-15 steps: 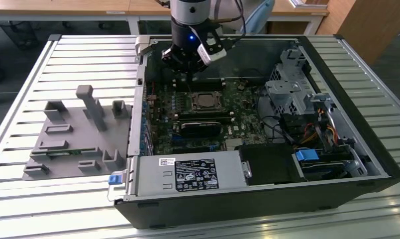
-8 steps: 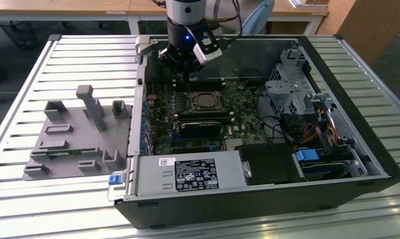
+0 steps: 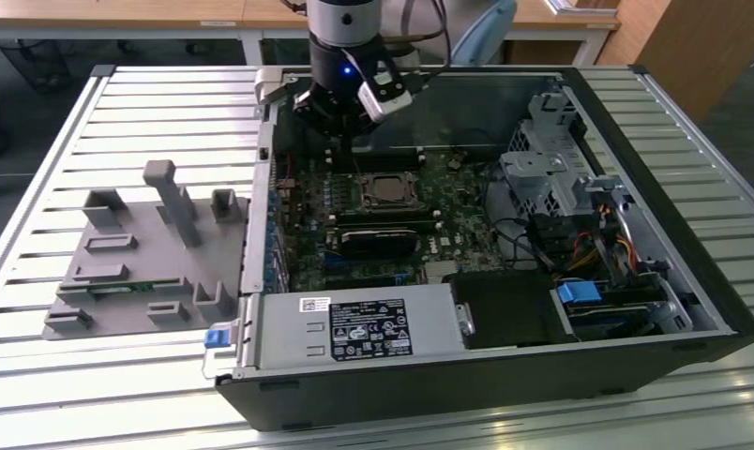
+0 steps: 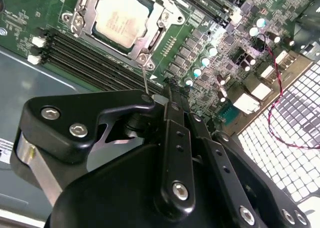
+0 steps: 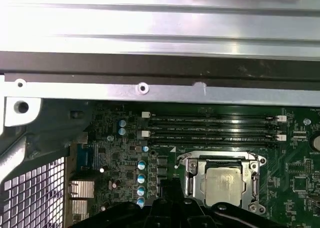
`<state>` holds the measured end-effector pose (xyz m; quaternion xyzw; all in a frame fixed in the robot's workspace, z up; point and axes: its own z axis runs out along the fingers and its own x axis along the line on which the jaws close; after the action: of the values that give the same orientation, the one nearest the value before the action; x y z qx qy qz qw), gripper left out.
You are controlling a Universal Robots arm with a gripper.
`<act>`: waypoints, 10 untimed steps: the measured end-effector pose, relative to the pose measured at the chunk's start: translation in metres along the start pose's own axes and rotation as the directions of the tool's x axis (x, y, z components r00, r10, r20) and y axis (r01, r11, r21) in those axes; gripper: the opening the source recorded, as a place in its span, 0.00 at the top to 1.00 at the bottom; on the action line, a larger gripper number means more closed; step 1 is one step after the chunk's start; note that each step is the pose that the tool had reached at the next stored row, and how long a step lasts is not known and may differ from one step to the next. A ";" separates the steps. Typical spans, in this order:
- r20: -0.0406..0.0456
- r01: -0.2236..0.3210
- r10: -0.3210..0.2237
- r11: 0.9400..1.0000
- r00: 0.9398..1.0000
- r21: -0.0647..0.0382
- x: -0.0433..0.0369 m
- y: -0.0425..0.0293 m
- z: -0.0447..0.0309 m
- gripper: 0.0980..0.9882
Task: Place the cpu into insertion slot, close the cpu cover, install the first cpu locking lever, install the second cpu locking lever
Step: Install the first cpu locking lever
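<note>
The cpu (image 4: 119, 18) (image 5: 224, 184) lies flat in the insertion slot (image 4: 76, 21) on the green board, its tan metal face up. The silver cpu cover (image 4: 156, 33) (image 5: 192, 180) is down around it. A thin wire locking lever (image 4: 144, 77) stands up from the socket's corner and ends at my gripper (image 4: 159, 95), whose black fingers look shut on its tip. In the exterior view the gripper (image 3: 343, 127) hangs inside the open computer case, just behind the socket (image 3: 384, 191). Its black tip (image 5: 170, 188) sits beside the socket in the first wrist view.
Long black memory slots (image 4: 85, 57) (image 5: 215, 128) run beside the socket. A red wire (image 4: 280, 107) loops near the rear ports. The case holds a power supply (image 3: 352, 328) and a drive cage (image 3: 546, 178). A grey fixture (image 3: 140, 253) stands on the slatted table.
</note>
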<state>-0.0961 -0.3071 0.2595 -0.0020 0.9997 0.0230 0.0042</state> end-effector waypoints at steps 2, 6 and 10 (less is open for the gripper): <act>0.000 0.000 0.000 1.000 1.000 0.000 0.0017 0.0015 0.0007 0.99; 0.000 0.000 0.000 1.000 1.000 0.000 0.0037 0.0058 0.0018 0.99; 0.000 0.000 0.000 1.000 1.000 0.000 0.0047 0.0117 0.0031 0.99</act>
<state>-0.1008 -0.2954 0.2569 -0.0020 0.9997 0.0231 0.0042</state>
